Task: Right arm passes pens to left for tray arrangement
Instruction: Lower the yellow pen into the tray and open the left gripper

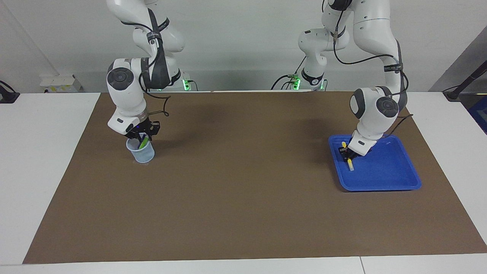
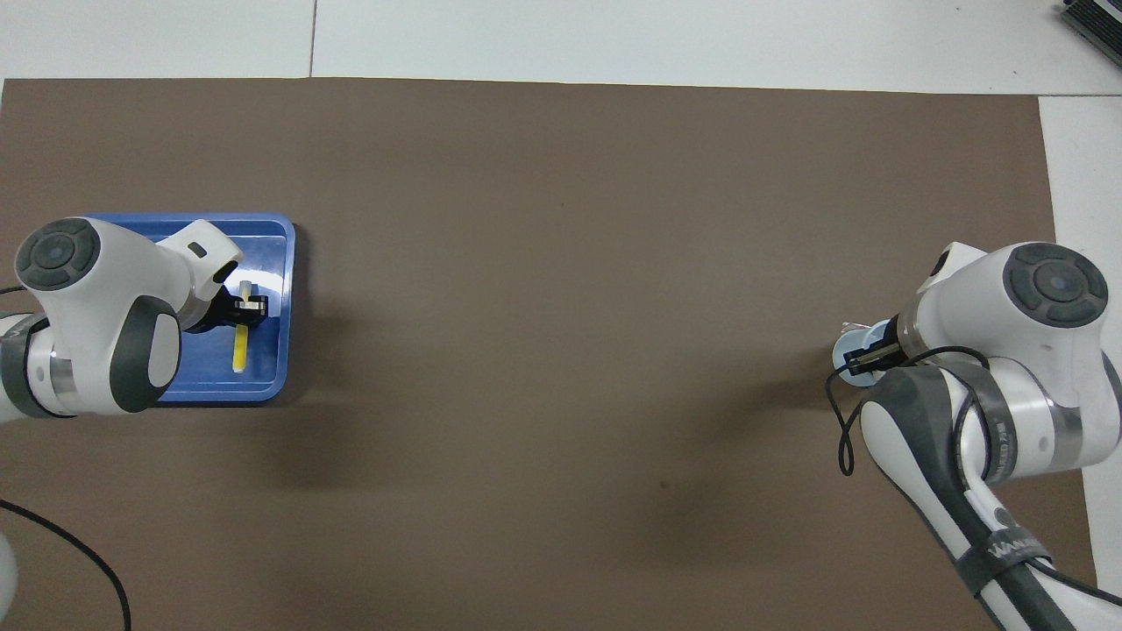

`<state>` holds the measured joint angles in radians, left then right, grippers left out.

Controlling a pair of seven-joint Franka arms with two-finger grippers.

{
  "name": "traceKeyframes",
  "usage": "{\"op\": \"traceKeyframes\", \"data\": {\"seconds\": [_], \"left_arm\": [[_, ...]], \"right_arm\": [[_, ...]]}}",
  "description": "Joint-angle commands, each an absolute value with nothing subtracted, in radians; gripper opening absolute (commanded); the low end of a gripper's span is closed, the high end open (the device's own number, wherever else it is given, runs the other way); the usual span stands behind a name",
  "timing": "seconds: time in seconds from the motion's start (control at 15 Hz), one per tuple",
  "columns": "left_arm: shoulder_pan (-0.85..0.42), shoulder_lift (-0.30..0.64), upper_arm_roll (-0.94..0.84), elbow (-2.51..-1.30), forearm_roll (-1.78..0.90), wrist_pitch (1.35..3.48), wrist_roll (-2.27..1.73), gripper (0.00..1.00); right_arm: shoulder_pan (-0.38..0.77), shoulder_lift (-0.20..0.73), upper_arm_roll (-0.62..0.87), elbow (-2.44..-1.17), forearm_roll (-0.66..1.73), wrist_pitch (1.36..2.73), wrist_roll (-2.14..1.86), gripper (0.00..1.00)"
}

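Gripping the yellow pen (image 1: 348, 162) over the tray (image 1: 395, 179), left hand (image 1: 346, 155), whitish end away from robots, right hand (image 1: 142, 137) grip unclear.

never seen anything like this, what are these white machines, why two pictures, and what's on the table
These are two white robot arms, each ending in a black two-finger gripper. The facing view comes from a camera across the table, looking at the robots. The overhead view looks down from above their own end, so its sides are swapped.

A brown mat covers the table. On it sit a blue tray at the left arm's end and a small clear cup at the right arm's end.

The left gripper is shut on a yellow pen and holds it low over the tray. The right gripper is at the mouth of the cup, where a green pen stands; whether it grips that pen cannot be told. It looks like pens are being moved from cup to tray.
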<state>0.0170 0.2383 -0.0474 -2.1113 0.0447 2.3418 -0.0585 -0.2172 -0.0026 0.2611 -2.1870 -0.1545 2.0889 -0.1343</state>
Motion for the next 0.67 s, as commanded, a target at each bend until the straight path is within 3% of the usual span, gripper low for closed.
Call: {"op": "traceKeyframes", "data": {"seconds": [0.0,0.07,0.2,0.4,0.6], "left_arm": [[0.028,0.285,-0.054,-2.102,0.077,2.388,-0.054,0.00],[0.028,0.285,-0.054,-2.102,0.077,2.388,-0.058,0.14],[0.028,0.285,-0.055,-2.100,0.071,2.381,-0.084,0.63],[0.025,0.284,-0.058,-2.100,0.064,2.375,-0.101,0.65],[0.025,0.282,-0.060,-2.091,0.052,2.349,-0.101,0.66]], "right_arm": [[-0.235,-0.023,0.268,-2.214,-0.176,2.109,-0.160,0.41],[-0.233,-0.023,0.268,-2.214,-0.176,2.109,-0.161,0.40],[-0.233,-0.023,0.268,-2.214,-0.176,2.106,-0.169,0.33],[-0.235,-0.023,0.268,-2.210,-0.176,2.094,-0.176,0.15],[-0.235,-0.020,0.270,-2.198,-0.176,2.085,-0.189,0.10]]}}
